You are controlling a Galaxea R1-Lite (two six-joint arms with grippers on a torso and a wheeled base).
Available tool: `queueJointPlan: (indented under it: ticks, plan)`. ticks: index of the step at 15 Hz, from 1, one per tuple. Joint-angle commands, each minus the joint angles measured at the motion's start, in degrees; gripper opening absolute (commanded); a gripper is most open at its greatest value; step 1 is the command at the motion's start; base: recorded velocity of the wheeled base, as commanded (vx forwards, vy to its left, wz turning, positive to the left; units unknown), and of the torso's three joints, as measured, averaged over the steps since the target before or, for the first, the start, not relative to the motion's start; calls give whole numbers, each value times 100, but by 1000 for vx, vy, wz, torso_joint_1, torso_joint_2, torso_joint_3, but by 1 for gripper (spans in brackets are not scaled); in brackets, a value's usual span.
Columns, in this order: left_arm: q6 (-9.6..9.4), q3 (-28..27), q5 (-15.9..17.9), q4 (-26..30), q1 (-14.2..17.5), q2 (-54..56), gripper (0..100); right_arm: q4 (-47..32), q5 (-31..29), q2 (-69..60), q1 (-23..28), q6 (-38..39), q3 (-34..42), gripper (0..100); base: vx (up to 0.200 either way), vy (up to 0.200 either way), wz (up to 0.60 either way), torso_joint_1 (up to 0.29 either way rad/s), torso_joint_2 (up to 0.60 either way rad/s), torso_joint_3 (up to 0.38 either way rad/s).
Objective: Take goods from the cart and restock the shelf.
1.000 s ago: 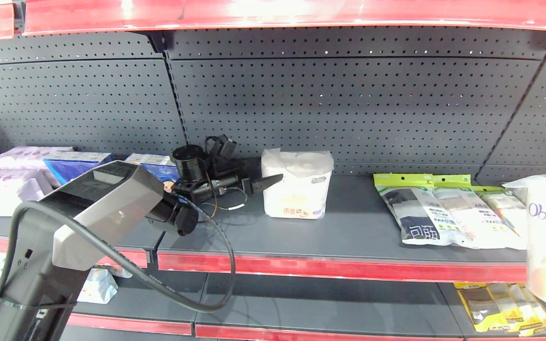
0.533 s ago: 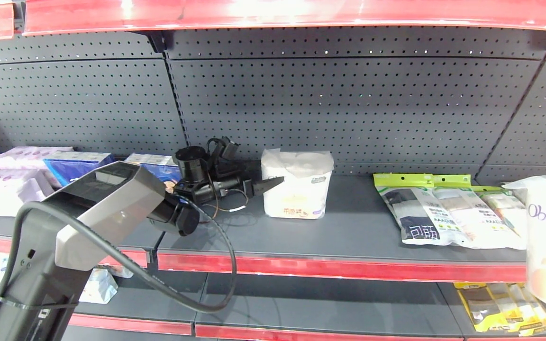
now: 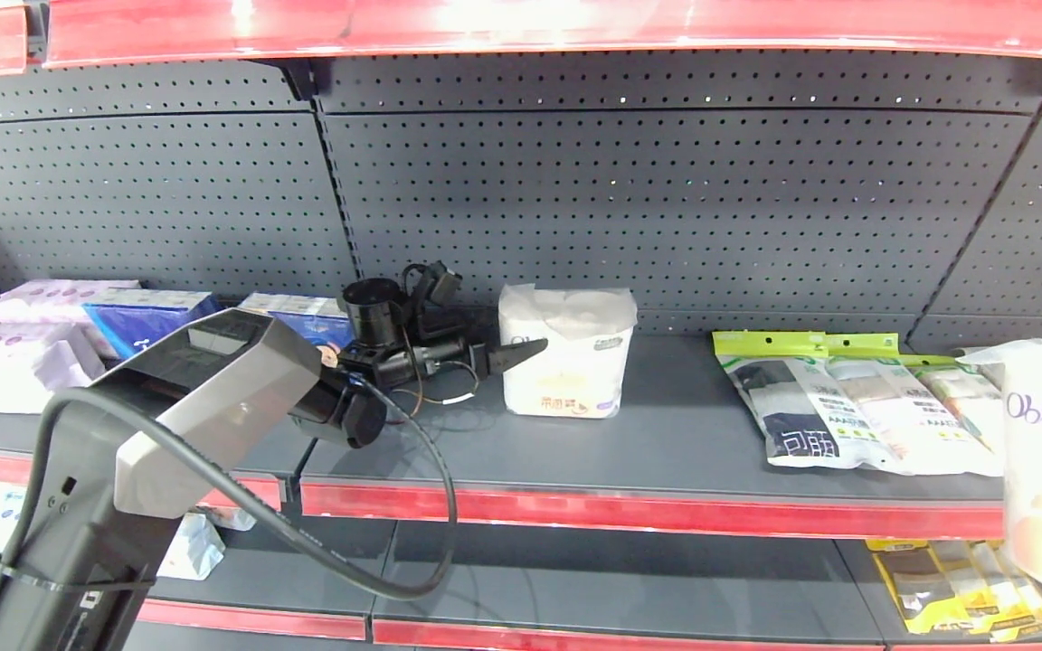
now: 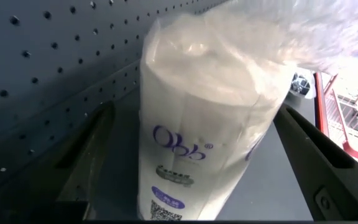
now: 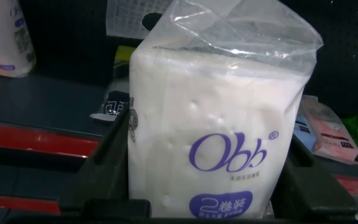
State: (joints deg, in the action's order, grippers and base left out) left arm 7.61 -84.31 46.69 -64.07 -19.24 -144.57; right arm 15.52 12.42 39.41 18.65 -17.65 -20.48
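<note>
Right pincer (image 5: 207, 134) clamped on the held roll pack (image 5: 210, 106), one dark finger pressed to each side of the clear-wrapped white paper rolls, pack upright. In the head view, at the far right edge, in front of the red lip of the shelf (image 3: 648, 452). Below it, on the lower shelf (image 3: 620, 570), flat pouches with yellow headers (image 3: 964, 579).

Farther in, over the middle shelf board, left pincer (image 4: 196, 109) with fingers spread apart, one on either side of the shelved roll pack (image 4: 191, 143), a gap showing on both sides. From the head view, one finger tip right at that pack's left edge; contact impossible to tell. Shelved roll pack upright toward the back of the board.

To its right and well apart, flat pouches with green header cards (image 3: 856, 407), lying down on the board. To its left, beyond the left arm, a blue tissue pack (image 3: 137, 321) beside lilac tissue packs (image 3: 51, 298).

Behind everything, a dark perforated back panel (image 3: 666, 208), with a red shelf edge (image 3: 521, 27) overhead.
</note>
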Motion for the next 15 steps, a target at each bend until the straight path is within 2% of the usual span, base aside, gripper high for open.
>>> queueJointPlan:
  ticks: [1, 8, 13, 15]
  plan:
    - [4, -103, -2, 79, -27, -89, 100, 4, -3, 31, -2, -1, -9, 0, 0, 0, 0, 0, 0, 0]
    - [-31, -402, -11, 431, -89, -168, 100, 4, -3, 58, -2, -10, 18, 0, 0, 0, 0, 0, 0, 0]
    - [-22, -455, -2, 457, -133, -230, 100, 4, -12, 49, -2, -10, 9, 0, 0, 0, 0, 0, 0, 0]
    - [-31, -666, -2, 440, -142, -405, 100, 4, -12, 49, -2, -10, 9, 0, 0, 0, 0, 0, 0, 0]
